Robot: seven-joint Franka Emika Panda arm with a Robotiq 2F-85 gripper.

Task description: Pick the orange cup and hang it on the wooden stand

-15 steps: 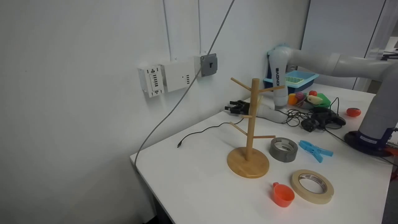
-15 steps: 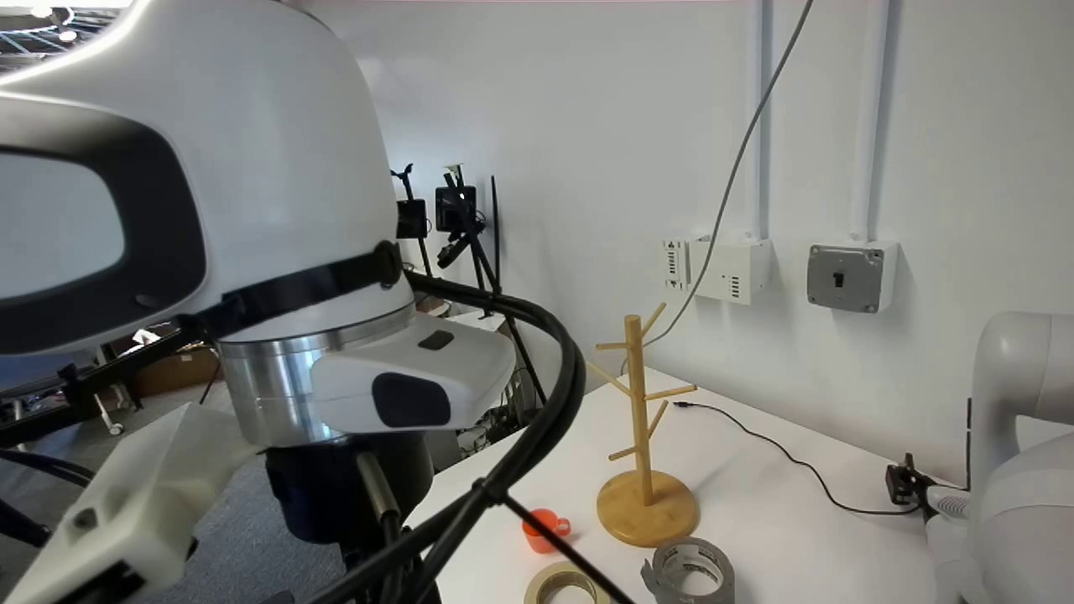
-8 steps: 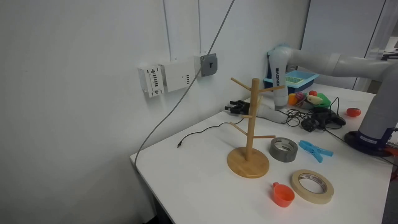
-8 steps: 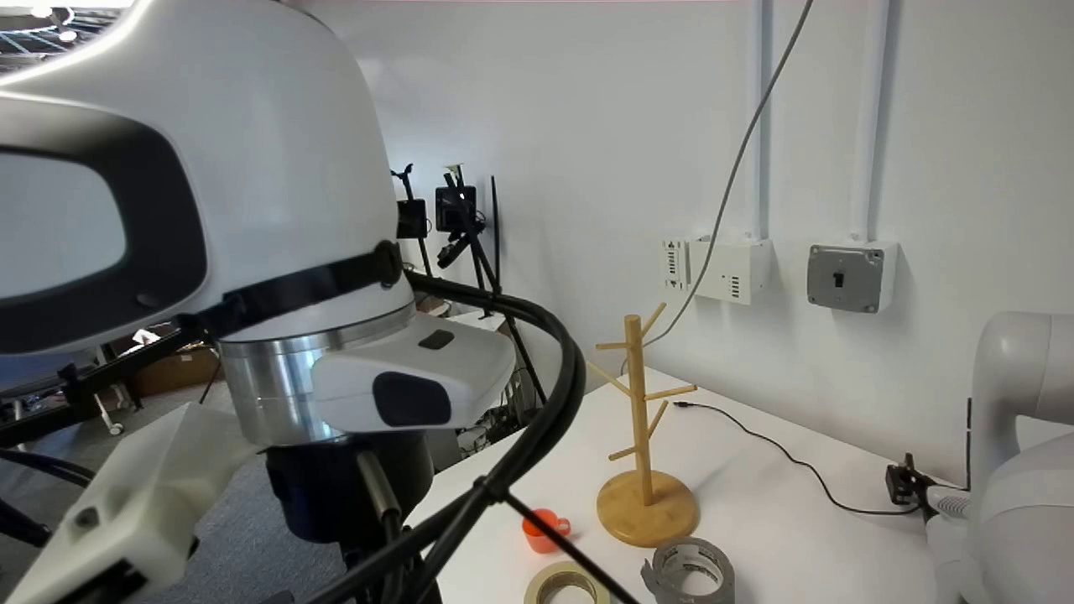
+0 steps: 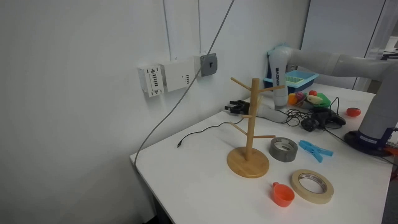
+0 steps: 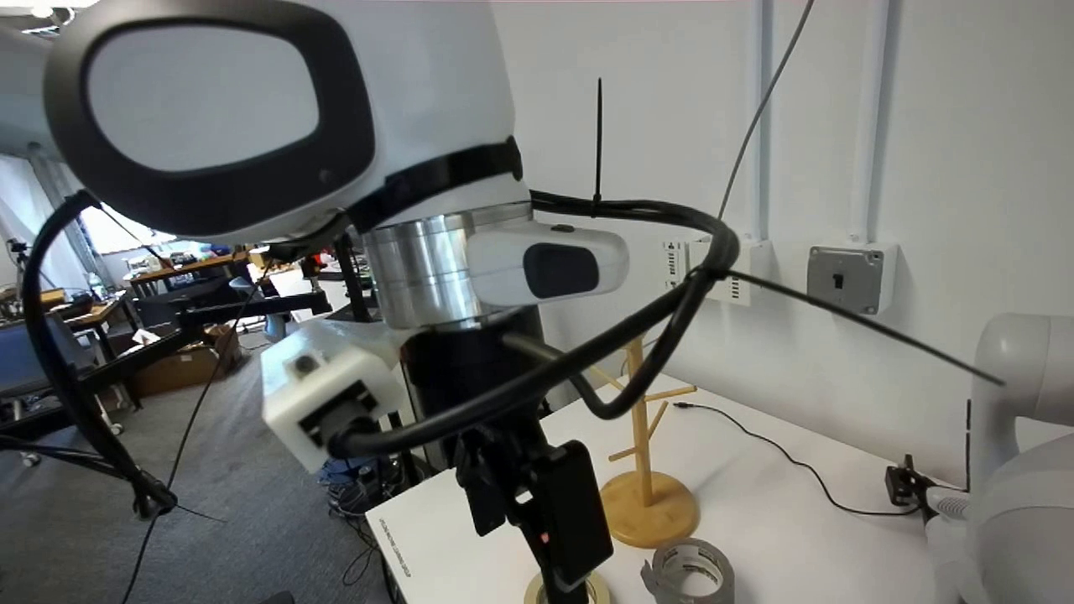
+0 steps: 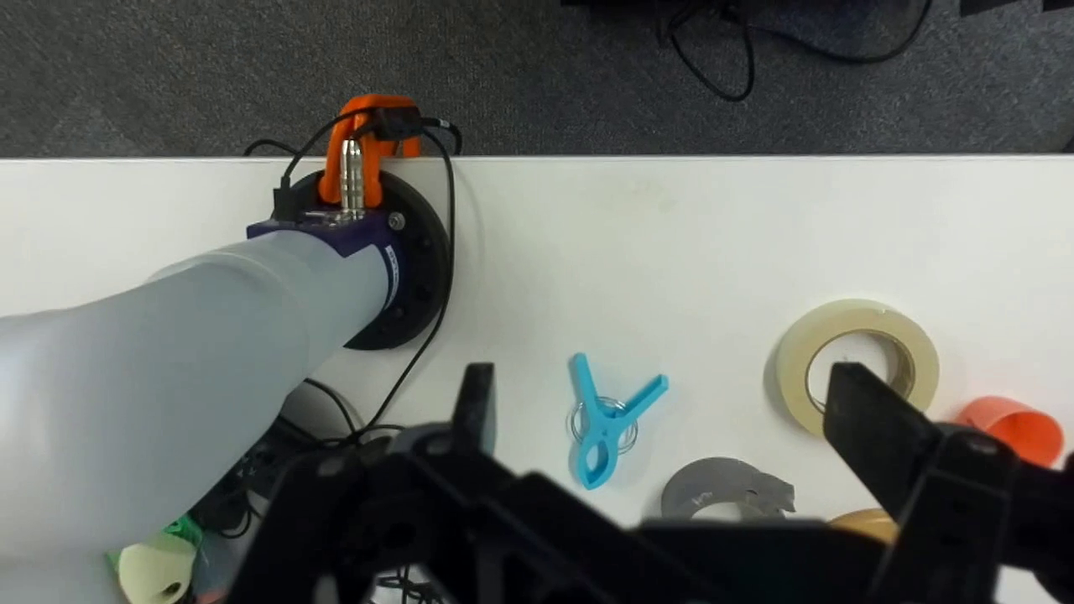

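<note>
"Orange plastic cup, small, with one handle: where is it?"

"In an exterior view it sits upright, near, on the white tabletop, just left of the flat beige tape ring and nearer than the light-wood stand with round base and bare angled pegs. Its handle points far and left."

"How would you grip it?"

"Pinch the near wall from inside and out; that spares the tight gap by the ring and should leave the handle free for a peg. Squeeze lightly."

"And the wrist view?"

"The black two-finger gripper stands spread wide, nothing in it. The cup lies to the right, past that side's finger, so I'd travel across before any descent."

"The arm's pose?"

"In an exterior view the white robot arm enters from the top, gripper hanging down and slanting right, hardly a speck of cup visible behind it. Height is hard to judge. I'd square it vertical over the cup, and keep the black cable loop off the pegs."
</note>
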